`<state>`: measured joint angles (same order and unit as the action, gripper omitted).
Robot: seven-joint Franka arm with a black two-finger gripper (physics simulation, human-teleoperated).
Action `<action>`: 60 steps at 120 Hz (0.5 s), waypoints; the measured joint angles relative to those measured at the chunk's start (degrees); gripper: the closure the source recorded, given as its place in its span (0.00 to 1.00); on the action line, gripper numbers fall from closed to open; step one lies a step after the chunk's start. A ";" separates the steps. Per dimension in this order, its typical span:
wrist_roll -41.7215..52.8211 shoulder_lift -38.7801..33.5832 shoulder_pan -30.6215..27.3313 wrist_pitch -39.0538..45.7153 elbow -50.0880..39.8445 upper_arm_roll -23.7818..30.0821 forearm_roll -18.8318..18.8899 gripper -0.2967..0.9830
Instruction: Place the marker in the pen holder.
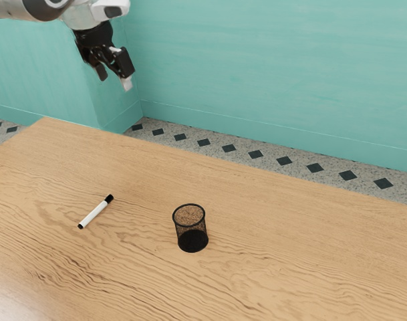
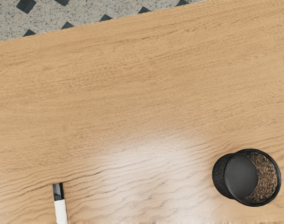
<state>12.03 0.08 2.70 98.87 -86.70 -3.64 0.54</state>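
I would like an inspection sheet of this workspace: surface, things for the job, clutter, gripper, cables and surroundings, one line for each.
Surface: wooden table, with visible grain and a bright reflection in the wrist view.
Job's things: marker, white with black ends, lying flat on the table; black mesh pen holder, upright, apart from the marker, which is not inside it.
Clutter: nothing seen.
Gripper: black gripper, raised above table level, fingers apart, nothing between them.
Cables: nothing seen.
Surroundings: teal wall; speckled floor with dark diamonds.
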 joint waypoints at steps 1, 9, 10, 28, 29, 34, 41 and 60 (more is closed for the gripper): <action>-0.17 -0.13 0.44 -0.47 0.24 0.01 0.13 0.28; -1.41 -1.06 4.02 -3.59 0.71 -0.03 0.98 0.27; -1.57 -1.13 4.46 -3.91 0.53 -0.03 1.08 0.27; -4.04 0.36 10.57 -6.39 -8.86 -0.90 2.04 0.25; -4.21 0.75 10.77 -6.32 -9.47 -0.91 2.08 0.25; -5.05 2.51 11.38 -5.87 -11.90 -0.93 2.24 0.25; -6.09 5.18 8.10 -4.91 -13.69 -1.22 2.38 0.24; -7.84 9.97 -10.39 -0.84 -16.89 -2.79 2.55 0.24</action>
<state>4.19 10.05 -7.69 98.02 -103.58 -6.43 3.10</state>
